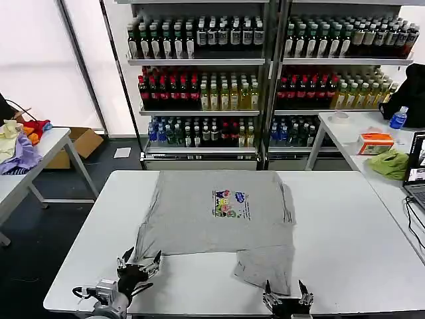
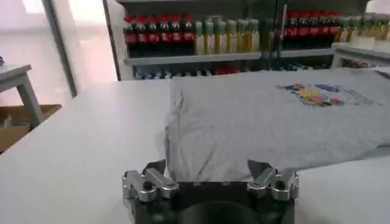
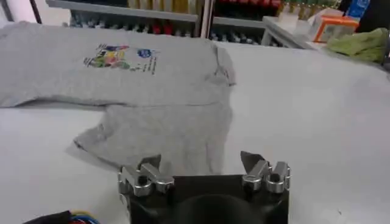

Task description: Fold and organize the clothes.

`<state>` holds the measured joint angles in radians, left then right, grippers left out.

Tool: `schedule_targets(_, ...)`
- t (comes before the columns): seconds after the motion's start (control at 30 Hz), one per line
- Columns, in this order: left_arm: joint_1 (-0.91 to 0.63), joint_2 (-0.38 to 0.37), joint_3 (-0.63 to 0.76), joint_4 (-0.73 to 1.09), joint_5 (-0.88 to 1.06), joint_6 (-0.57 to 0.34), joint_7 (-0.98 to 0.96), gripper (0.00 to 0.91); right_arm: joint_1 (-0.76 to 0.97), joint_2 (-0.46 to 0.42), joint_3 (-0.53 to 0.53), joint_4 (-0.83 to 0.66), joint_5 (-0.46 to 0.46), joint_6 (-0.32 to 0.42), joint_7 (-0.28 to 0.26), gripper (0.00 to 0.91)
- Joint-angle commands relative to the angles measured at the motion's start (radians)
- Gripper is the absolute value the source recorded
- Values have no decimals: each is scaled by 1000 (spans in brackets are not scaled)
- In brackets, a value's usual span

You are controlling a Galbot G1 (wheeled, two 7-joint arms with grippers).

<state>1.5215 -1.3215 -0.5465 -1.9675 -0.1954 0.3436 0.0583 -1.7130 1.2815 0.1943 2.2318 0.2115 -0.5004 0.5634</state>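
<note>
A light grey T-shirt (image 1: 212,212) with a small multicoloured chest print (image 1: 230,203) lies on the white table (image 1: 352,232), partly folded, one flap (image 1: 265,262) reaching toward the front edge. My left gripper (image 1: 139,260) stands open at the shirt's near left corner, its fingers straddling the hem (image 2: 207,167) in the left wrist view. My right gripper (image 1: 287,290) is open at the front edge, just before the flap (image 3: 177,131). Neither holds anything.
Shelves of drink bottles (image 1: 265,73) stand behind the table. A side table on the right carries a bright green cloth (image 1: 390,163), an orange box (image 1: 375,142) and a laptop (image 1: 417,166). Coloured fabrics (image 1: 20,143) lie on a table at the left.
</note>
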Motion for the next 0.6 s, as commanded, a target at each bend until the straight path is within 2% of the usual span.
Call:
schedule_targets(0.03, -4, 1, -1, 12, -1, 4, 0, 907, -2, 2, -4, -18, 2, 5, 0, 907)
schedule_targets(0.07, -4, 1, -1, 15, -1, 5, 0, 907, -2, 2, -5, -21, 1, 7, -3, 907)
schedule_targets(0.1, -3, 2, 0, 16, -1, 4, 0, 403, -3, 1, -6, -29, 2, 12, -4, 574)
schedule_targets(0.13, -2, 2, 1, 17, -1, 4, 1, 222, -3, 1, -7, -35, 2, 14, -7, 383)
schedule_targets(0.17, -1, 3, 1, 18, -1, 4, 1, 222, -3, 1, -9, -41, 2, 16, -8, 131)
schedule_targets(0.2, -2, 3, 1, 20, -1, 5, 0, 50, -2, 1, -11, -48, 5, 16, -9, 20)
schedule_targets(0.33, -2, 6, 2, 33, 1, 10, 8, 50, 2, 7, -14, -66, 13, 20, -8, 10)
schedule_targets(0.4, 2, 6, 5, 36, 3, 11, 13, 10, 5, 11, -9, -64, 18, 25, -9, 0)
schedule_targets(0.6, 4, 2, 6, 28, 10, 14, 24, 10, 14, 15, -10, -67, 25, 47, -18, 0)
